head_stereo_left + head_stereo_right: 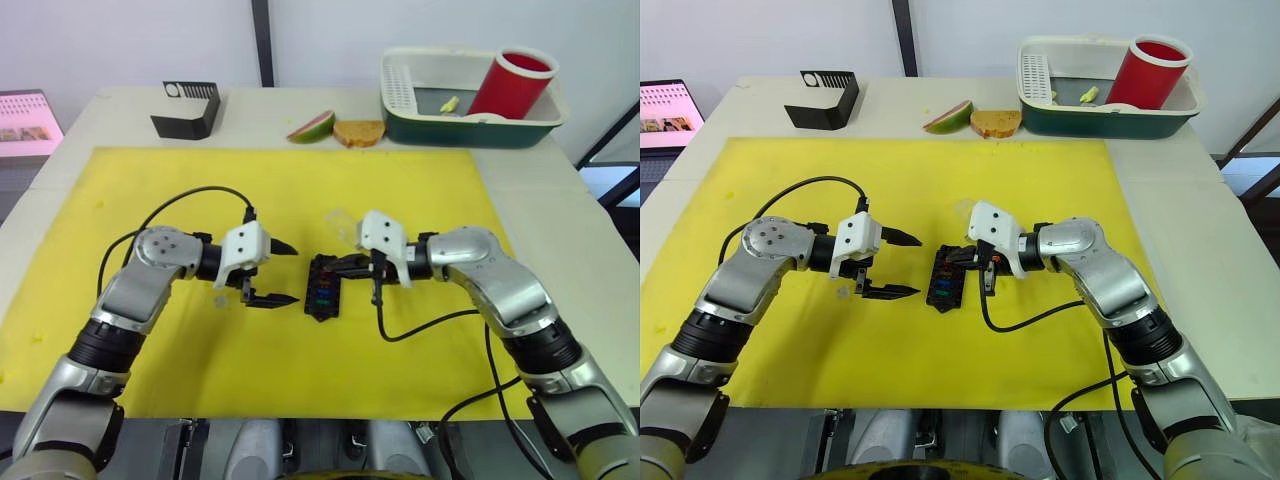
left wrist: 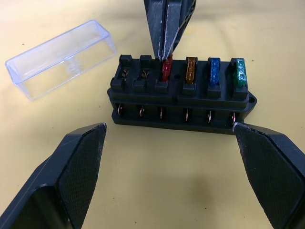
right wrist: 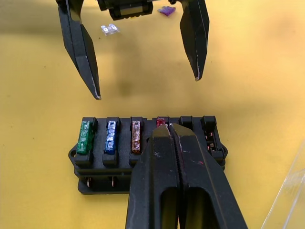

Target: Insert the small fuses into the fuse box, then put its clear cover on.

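The black fuse box (image 2: pixel 181 102) lies on the yellow mat (image 1: pixel 300 180) between my two grippers. A green fuse (image 2: pixel 239 74), a blue one (image 2: pixel 215 71) and an amber one (image 2: pixel 191 69) sit in adjacent slots. My right gripper (image 3: pixel 167 126) is shut on a red fuse (image 2: pixel 165 71) that stands in the slot beside them. The left gripper (image 1: pixel 285 272) hovers open just left of the box, holding nothing. Just beyond the box lies the clear cover (image 2: pixel 59 57), hollow side up. A clear fuse (image 3: pixel 109 29) and a purple fuse (image 3: pixel 167 9) rest loose on the mat under the left arm.
A black angled stand (image 1: pixel 187 110) sits at the far left of the table. A fruit slice (image 1: pixel 311 126) and a bread piece (image 1: pixel 358 132) lie behind the mat. A green-and-white basin (image 1: pixel 470 130) holding a red cup (image 1: pixel 512 85) stands at the far right.
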Robot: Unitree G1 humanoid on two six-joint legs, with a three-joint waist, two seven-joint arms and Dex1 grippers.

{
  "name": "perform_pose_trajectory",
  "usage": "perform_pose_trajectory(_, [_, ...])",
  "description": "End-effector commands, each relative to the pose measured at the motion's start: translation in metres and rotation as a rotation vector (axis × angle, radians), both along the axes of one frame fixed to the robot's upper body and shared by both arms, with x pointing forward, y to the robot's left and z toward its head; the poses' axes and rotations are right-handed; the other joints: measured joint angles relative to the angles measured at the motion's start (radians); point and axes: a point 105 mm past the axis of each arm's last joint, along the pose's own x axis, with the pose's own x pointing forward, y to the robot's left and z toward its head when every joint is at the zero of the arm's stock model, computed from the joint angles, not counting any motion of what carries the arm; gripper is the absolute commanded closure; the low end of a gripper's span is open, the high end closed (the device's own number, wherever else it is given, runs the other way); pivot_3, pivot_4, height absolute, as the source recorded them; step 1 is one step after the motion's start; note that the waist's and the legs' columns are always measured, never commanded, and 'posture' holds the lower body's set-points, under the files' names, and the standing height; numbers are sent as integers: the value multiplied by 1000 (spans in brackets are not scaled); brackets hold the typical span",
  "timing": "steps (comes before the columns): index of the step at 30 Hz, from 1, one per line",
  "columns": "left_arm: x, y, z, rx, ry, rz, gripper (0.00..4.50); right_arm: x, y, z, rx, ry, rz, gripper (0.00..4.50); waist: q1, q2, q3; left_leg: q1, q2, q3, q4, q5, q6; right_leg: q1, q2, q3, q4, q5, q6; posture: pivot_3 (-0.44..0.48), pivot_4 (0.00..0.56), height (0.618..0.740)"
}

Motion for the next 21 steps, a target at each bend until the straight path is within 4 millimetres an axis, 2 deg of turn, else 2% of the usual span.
perform_pose_trajectory(1, [0, 1, 11, -12, -42, -3, 0, -2, 4, 3, -1, -25, 28, 4488, 0, 0, 0, 0, 0, 0, 0, 0, 0, 0, 0, 0, 0, 0, 0, 0, 150, 740])
perform_pose_trajectory(14, [0, 0, 11, -17, -43, 1, 0, 4, 2, -10, -89, -46, 34, 4488, 0, 0, 0, 1, 0, 0, 0, 0, 0, 1, 0, 0, 0, 0, 0, 0, 150, 740])
perform_pose_trajectory(21, [0, 1, 12, -18, -46, 6, 0, 3, 1, -24, -175, -40, 58, 4488, -1, 0, 0, 2, 0, 0, 0, 0, 0, 2, 0, 0, 0, 0, 0, 0, 150, 740])
